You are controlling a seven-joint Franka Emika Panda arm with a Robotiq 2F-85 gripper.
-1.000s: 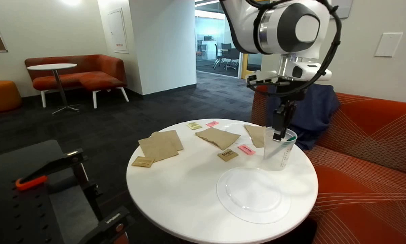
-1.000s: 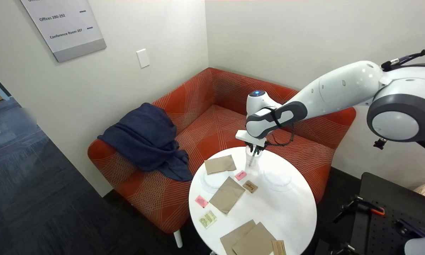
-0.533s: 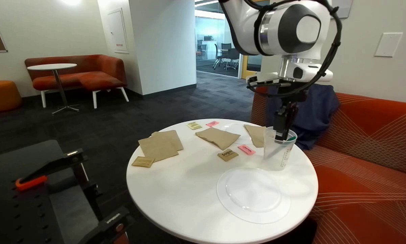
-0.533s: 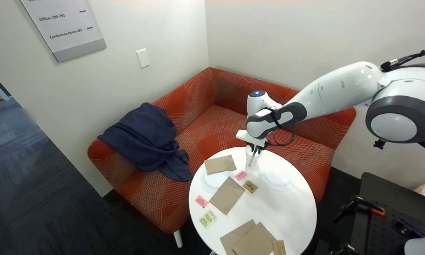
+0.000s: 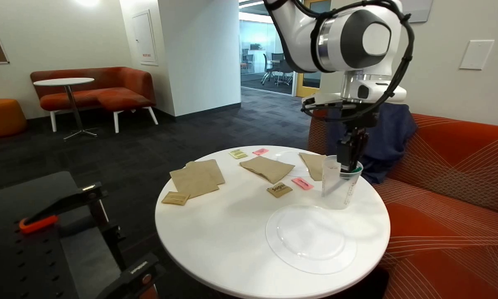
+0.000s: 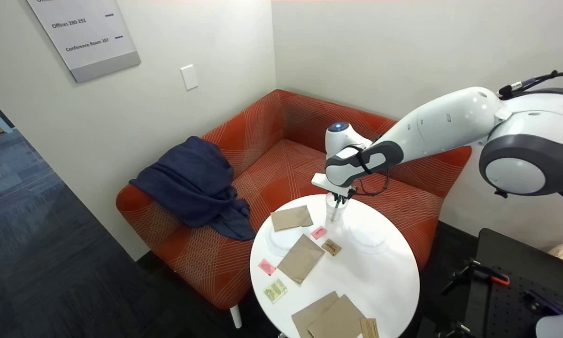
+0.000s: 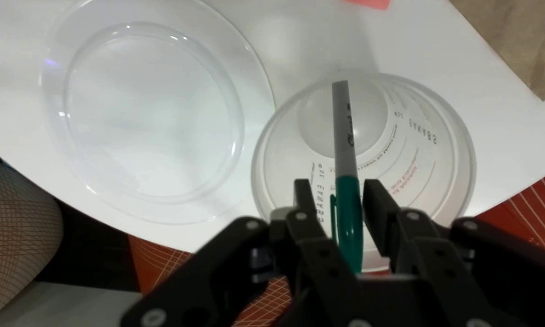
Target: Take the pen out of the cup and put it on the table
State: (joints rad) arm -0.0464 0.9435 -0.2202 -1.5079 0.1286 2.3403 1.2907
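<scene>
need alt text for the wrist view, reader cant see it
An open black pincer straddles a teal-capped gray pen leaning in a clear plastic cup. A clear plate lies left of the cup on the white table; brown paper and a pink packet show along the top.

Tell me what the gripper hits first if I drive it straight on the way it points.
Likely the inside of the cup, wall or bottom; depth is unclear. The open gripper straddles the pen.

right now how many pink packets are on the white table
2: one pink packet beside the brown Sugar packet, nearer the cup; another pink packet beside the yellowish packet. Any under the napkins would be hidden.
</scene>
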